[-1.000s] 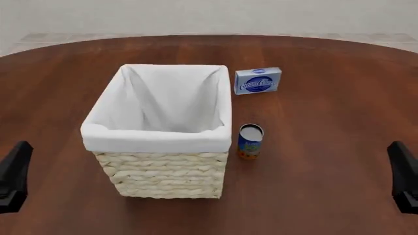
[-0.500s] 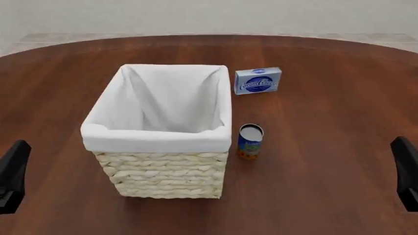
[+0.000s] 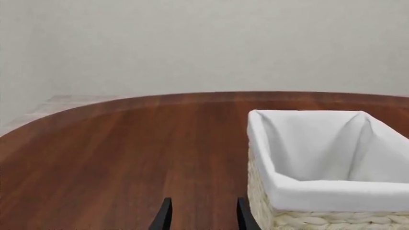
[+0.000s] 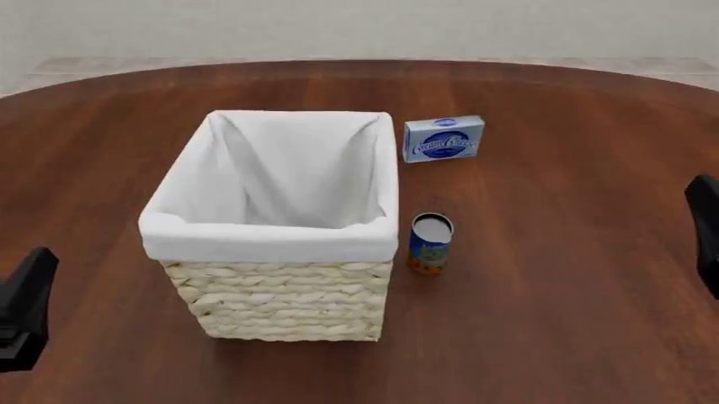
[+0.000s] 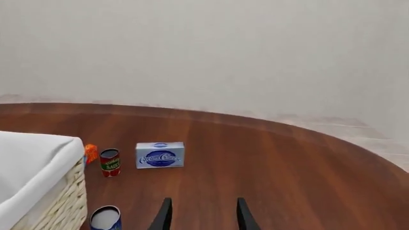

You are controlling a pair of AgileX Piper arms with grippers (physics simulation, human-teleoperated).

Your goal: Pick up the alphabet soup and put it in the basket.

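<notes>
Alphabet soup (image 4: 430, 242) stands upright on the table (image 4: 561, 320), silver top up, just beside the basket (image 4: 278, 290) on its right, at the near-right corner. Small gap between them, not touching. Nothing holds the can. It also shows in the right wrist view (image 5: 105, 218), cut off by the frame edge, next to the basket's wicker wall (image 5: 54, 206).

Basket sits left of centre, white liner (image 4: 269, 237) folded over the rim. Can't see its floor.

Blue-and-white cream cheese box (image 4: 444, 139) stands further back, just beyond the basket's far-right corner, well apart from the can.

Right wrist view picks up two more items past the basket: a red-labelled can (image 5: 110, 162) upright beside the box (image 5: 160, 155), and an orange thing (image 5: 91, 153) half hidden behind the basket rim, can't identify it.

Right gripper (image 5: 201, 214): fingers spread with bare table between them, holding nothing, aimed toward the box area. In the front view only a dark piece shows at the right edge (image 4: 705, 227), well apart from the can.

Left gripper (image 3: 201, 214): fingers apart, empty, well to the left of the basket. Front view shows it at the left edge (image 4: 23, 307).
</notes>
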